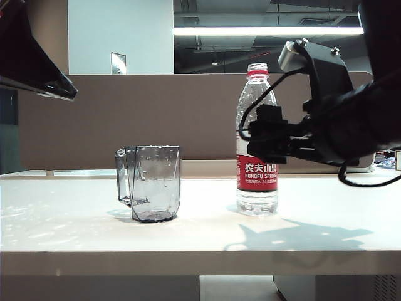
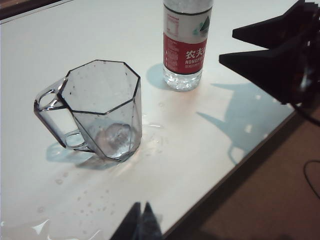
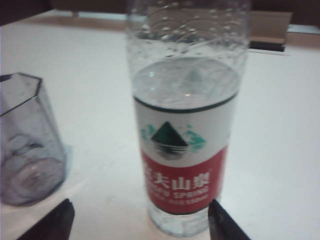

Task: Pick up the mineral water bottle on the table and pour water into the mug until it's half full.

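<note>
Right hand [image 3: 140, 220], fingers spread, faces the uncapped mineral water bottle [image 1: 257, 144] standing on the worktop [image 1: 200, 235] beside the mug [image 1: 150, 183]. Left hand [image 2: 139, 222] seemingly together nearby. Off-centre closing could topple it.

Office, off-white desk [image 1: 200, 232], tan partition screen [image 1: 156, 119] behind, exposed ceiling strip light [image 1: 266, 31]

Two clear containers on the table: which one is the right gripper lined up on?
The mineral water bottle: it stands upright just ahead of the open jaws of the right gripper, red-and-white label facing. The grey mug sits off to one side, outside them.
</note>
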Controlling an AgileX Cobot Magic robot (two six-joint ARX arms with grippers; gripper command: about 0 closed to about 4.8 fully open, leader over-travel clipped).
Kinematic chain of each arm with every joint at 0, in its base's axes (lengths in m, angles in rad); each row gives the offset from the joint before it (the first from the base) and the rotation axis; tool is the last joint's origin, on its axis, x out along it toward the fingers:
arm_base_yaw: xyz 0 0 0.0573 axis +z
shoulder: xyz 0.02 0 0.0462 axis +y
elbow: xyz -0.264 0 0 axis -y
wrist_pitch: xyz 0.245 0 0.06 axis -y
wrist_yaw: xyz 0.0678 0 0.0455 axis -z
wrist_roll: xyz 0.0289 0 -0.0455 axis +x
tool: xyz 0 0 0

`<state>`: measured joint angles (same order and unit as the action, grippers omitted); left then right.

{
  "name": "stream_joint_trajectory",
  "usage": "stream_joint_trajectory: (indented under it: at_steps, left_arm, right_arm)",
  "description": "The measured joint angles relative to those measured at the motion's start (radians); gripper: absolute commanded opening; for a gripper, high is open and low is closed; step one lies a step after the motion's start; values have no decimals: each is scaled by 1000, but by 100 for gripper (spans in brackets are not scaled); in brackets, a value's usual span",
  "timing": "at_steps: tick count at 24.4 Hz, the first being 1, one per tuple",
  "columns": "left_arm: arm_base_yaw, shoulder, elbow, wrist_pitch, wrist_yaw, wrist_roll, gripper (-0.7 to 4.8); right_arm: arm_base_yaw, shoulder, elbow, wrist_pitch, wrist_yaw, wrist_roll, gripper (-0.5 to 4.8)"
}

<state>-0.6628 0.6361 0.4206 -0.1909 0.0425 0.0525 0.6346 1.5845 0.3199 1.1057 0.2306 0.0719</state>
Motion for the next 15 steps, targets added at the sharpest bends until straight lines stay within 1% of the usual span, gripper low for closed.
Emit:
stream_joint_trajectory:
  at_steps: [3, 4, 7, 8, 10, 15]
  left_arm:
    - [0, 0, 0, 0, 0, 0, -1]
    - [0, 0, 0, 0, 0, 0, -1]
    - [0, 0, 0, 0, 0, 0, -1]
    - [0, 0, 0, 0, 0, 0, -1]
    - [0, 0, 0, 0, 0, 0, -1]
    - [0, 0, 0, 0, 0, 0, -1]
  right_arm:
    - [-4, 72, 2, 58, 40, 0, 440]
    - [-6, 98, 2, 83, 48, 0, 447]
    - [-6, 186, 3, 195, 53, 3, 454]
    - [-6, 205, 5, 208, 53, 3, 459]
    - [-7, 238, 22, 213, 54, 3, 474]
    - [-17, 299, 87, 225, 54, 3, 474]
